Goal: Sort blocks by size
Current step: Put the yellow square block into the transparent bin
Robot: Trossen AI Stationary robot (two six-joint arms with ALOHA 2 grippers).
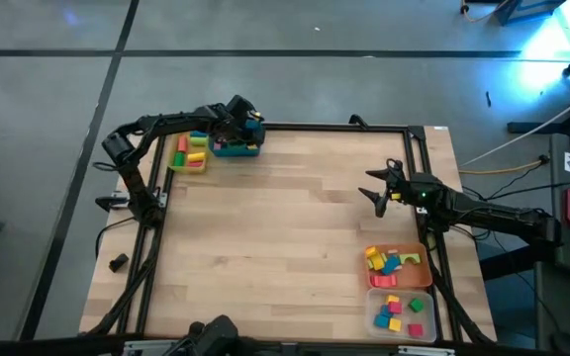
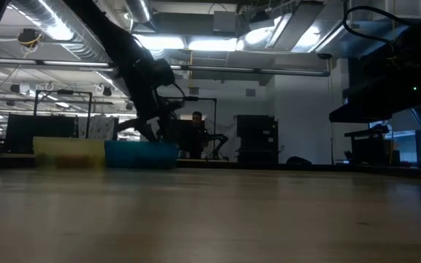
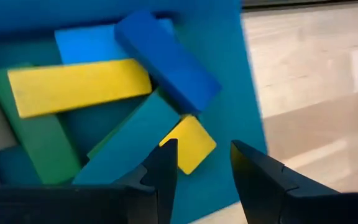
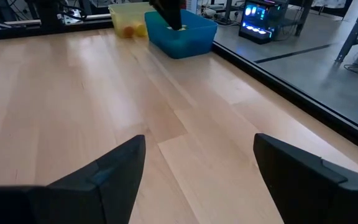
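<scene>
My left gripper (image 3: 202, 174) is open and empty, pointing down over the near right corner of the teal tray (image 1: 234, 148) at the table's far left. In the tray lie a yellow bar (image 3: 73, 87), a blue bar (image 3: 166, 59), a green bar (image 3: 36, 143), a teal bar (image 3: 132, 146) and a small yellow block (image 3: 191, 142); the small yellow block lies just beyond my fingertips. My right gripper (image 4: 197, 168) is open and empty above bare table at the right (image 1: 379, 190). More blocks lie in the yellow tray (image 1: 189, 156), the orange tray (image 1: 396, 261) and the clear tray (image 1: 401, 314).
The yellow tray stands right beside the teal tray, on its left. The orange and clear trays stand at the near right, by the table's edge. A black frame (image 1: 334, 127) runs around the wooden table. The middle of the table (image 1: 275, 227) is bare wood.
</scene>
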